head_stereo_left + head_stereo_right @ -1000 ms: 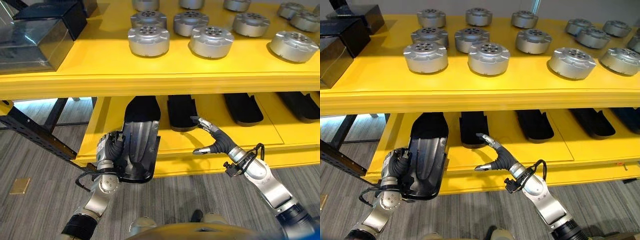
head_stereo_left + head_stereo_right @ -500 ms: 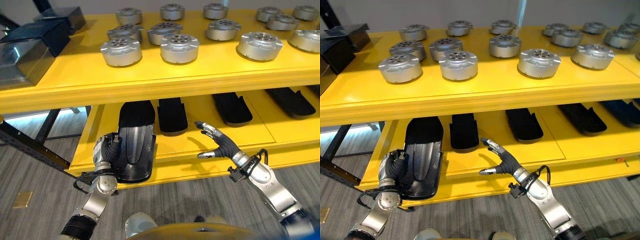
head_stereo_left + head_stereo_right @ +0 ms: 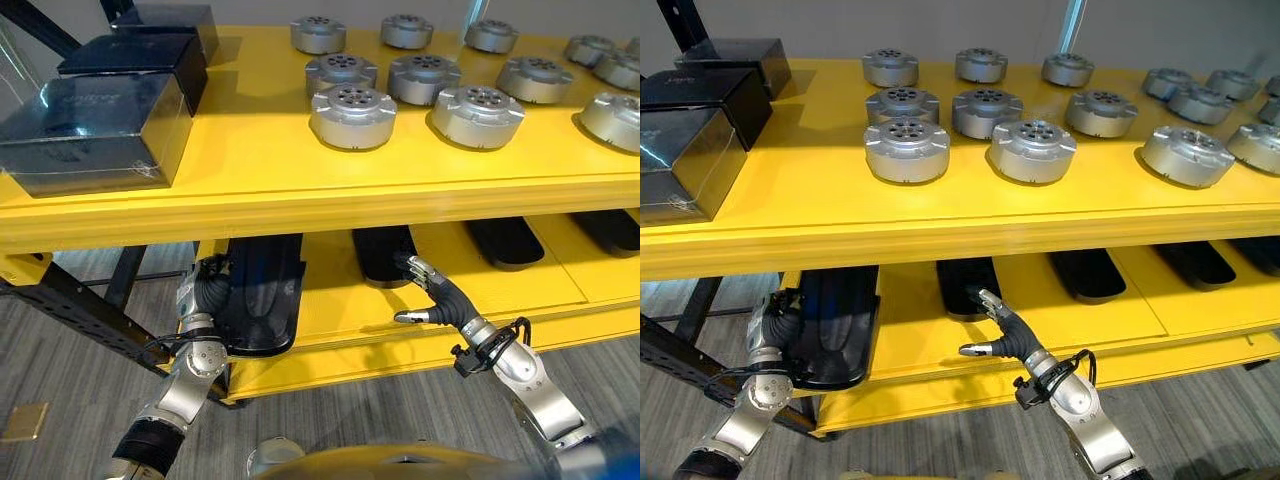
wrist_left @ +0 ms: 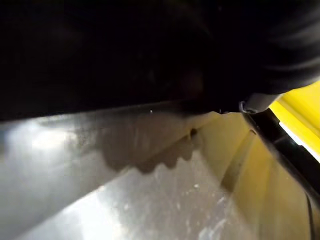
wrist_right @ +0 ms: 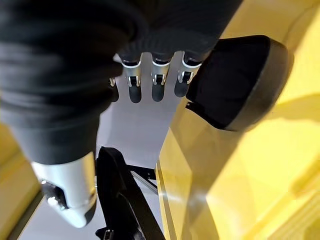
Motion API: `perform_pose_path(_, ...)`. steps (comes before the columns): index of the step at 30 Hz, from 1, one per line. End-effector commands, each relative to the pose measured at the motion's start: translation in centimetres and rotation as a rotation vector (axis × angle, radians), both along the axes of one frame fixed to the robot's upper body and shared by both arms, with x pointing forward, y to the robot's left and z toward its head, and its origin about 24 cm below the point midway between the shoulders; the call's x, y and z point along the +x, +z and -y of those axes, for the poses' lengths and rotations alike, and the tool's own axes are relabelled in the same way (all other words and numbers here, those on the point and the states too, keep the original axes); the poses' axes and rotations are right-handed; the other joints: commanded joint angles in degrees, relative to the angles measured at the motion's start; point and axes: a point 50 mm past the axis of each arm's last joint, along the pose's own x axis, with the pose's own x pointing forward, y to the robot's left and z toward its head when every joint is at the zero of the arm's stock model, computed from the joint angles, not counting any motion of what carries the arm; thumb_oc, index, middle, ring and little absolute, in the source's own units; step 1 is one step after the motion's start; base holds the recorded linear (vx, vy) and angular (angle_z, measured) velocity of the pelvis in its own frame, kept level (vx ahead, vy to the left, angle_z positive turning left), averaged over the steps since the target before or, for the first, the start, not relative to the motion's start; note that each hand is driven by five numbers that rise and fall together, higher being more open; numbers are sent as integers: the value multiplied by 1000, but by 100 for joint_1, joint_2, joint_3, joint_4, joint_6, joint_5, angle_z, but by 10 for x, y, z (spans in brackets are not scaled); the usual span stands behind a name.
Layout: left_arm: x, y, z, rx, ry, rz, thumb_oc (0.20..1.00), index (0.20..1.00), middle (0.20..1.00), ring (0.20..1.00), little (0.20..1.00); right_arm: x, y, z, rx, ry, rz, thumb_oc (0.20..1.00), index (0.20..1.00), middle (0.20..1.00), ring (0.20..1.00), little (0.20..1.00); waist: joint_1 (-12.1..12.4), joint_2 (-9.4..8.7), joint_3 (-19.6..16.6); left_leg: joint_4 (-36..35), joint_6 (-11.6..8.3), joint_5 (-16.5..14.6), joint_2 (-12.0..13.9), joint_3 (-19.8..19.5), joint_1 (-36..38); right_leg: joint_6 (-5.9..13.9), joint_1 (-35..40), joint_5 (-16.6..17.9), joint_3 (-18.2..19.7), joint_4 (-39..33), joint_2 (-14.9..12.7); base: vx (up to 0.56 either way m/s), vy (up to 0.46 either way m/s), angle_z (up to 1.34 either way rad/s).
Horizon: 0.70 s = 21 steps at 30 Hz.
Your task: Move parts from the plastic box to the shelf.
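Fingers of left hand (image 3: 207, 293) grip black part (image 3: 258, 300); right hand (image 3: 437, 300) hovers spread.

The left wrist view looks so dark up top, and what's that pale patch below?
In the left wrist view a black mass sits close to the lens and blocks the light; below it, glare washes over a glossy surface. In the left eye view, the upper shelf shades the lower tier.

Grey wood-grain floor (image 3: 60, 350) lies beneath a plain grey wall (image 3: 830, 25).
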Motion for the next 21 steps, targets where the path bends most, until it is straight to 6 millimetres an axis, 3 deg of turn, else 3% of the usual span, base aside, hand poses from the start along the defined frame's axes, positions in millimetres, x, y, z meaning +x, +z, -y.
perform_pose_path(1, 16, 32, 1, -9, 13, 179, 200, 200, 200, 200, 200, 8, 27, 0, -2, 36, 130, 1000, 1000, 1000, 1000, 1000, -18, 65, -38, 451, -2, -54, 307, -682, -214, -45, -14, -369, 60, 474, 186, 38, -4, -1)
perform_pose_path(13, 13, 14, -9, -84, 157, 124, 200, 200, 200, 200, 200, 7, 24, -6, -10, 83, 92, 1000, 1000, 1000, 1000, 1000, -3, 56, -43, 341, -69, 14, 339, -686, -158, -35, 15, -354, -13, 440, 181, 14, 0, 0)
perform_pose_path(21, 21, 14, -11, -31, 200, 123, 200, 200, 200, 200, 200, 7, 22, -8, -34, 108, 68, 1000, 1000, 1000, 1000, 1000, -84, 44, -78, 391, -85, 10, 389, -651, -121, -41, 23, -360, 45, 484, 199, 47, 9, -1)
